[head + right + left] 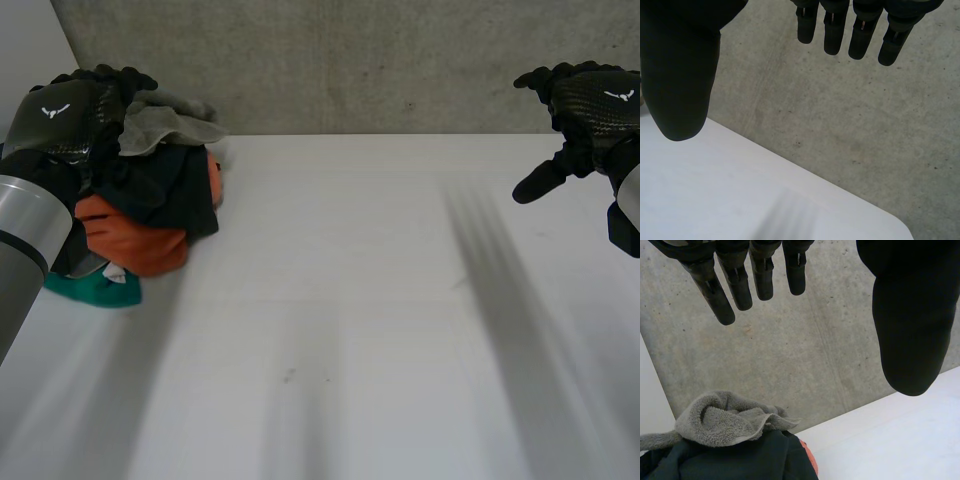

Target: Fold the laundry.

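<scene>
A crumpled heap of mixed laundry [150, 215] is seen at the rear left of the white table [380, 320], close against the grey concrete wall [350, 60]. It is topped by a grey terry towel [170, 122]; beneath it a dark navy garment [165, 185], a rumpled orange garment [140, 240] and, lowest, a teal garment [90, 290] are stacked. No clear long axis can be made out in the heap, which is bunched into a lump.

The black left hand [70, 112] is held directly over the heap's wall-side left part. In the left wrist view its fingers [722, 305] are stretched straight and spread from the thumb, nothing is held, and the towel is seen below the fingertips, apart from them. The black right hand [590, 110] is held well apart from the heap, across the bare table; its fingers [835, 35] are likewise straight and nothing is grasped. The left hand is therefore judged far nearer, so a short descent onto the towel would be called for.

A white winged emblem [55, 110] is borne on the back of each hand. A small white tag [115, 273] is seen on the teal garment; no writing can be read.
</scene>
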You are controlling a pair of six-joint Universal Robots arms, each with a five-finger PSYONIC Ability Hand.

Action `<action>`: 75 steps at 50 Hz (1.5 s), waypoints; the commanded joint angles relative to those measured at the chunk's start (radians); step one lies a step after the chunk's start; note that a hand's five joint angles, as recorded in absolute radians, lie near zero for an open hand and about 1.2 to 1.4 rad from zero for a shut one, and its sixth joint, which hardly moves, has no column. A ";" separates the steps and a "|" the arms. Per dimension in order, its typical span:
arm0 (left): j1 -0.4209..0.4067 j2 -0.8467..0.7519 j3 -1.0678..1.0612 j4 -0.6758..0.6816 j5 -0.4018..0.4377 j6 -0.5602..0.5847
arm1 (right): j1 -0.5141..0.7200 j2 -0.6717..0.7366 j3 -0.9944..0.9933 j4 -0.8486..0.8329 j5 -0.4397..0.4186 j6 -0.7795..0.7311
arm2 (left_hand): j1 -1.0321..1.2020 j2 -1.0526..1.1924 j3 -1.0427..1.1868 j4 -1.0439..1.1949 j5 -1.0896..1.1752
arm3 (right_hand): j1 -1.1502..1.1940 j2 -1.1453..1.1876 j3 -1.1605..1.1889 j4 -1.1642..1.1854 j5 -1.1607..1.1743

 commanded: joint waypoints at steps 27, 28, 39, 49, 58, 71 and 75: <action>0.296 -0.418 0.515 -0.033 0.072 0.227 | 0.002 0.012 0.007 -0.003 -0.002 -0.014 | -0.099 -0.106 -0.099 -0.104 -0.100 | -0.091 -0.101 -0.105 -0.106 -0.097; 0.302 -0.440 0.529 -0.031 0.087 0.235 | 0.002 0.014 0.007 -0.003 -0.002 -0.014 | -0.099 -0.106 -0.099 -0.104 -0.100 | -0.091 -0.101 -0.105 -0.106 -0.097; 0.361 -0.693 0.687 -0.024 0.353 0.242 | 0.002 0.060 0.005 -0.006 -0.002 -0.016 | -0.057 -0.064 -0.057 -0.063 -0.058 | -0.091 -0.101 -0.105 -0.106 -0.097; 0.350 -0.808 0.766 0.078 0.365 0.242 | 0.002 0.095 0.003 -0.018 0.000 -0.018 | 0.019 0.012 0.019 0.014 0.018 | -0.091 -0.101 -0.105 -0.106 -0.097; 0.344 -0.901 0.901 0.079 0.353 0.241 | 0.000 0.129 0.002 -0.018 0.000 -0.057 | 1.120 1.113 1.120 1.114 1.119 | -0.091 -0.101 -0.105 -0.106 -0.097; 0.132 -0.592 0.862 0.183 0.233 0.082 | -0.003 0.134 -0.015 -0.018 0.002 -0.060 | 1.123 1.116 1.123 1.117 1.121 | -0.091 -0.101 -0.105 -0.106 -0.097; 0.042 -0.497 0.822 0.193 0.235 -0.078 | -0.014 0.124 -0.027 -0.021 0.006 -0.056 | 1.123 1.116 1.123 1.117 1.121 | -0.091 -0.101 -0.105 -0.106 -0.097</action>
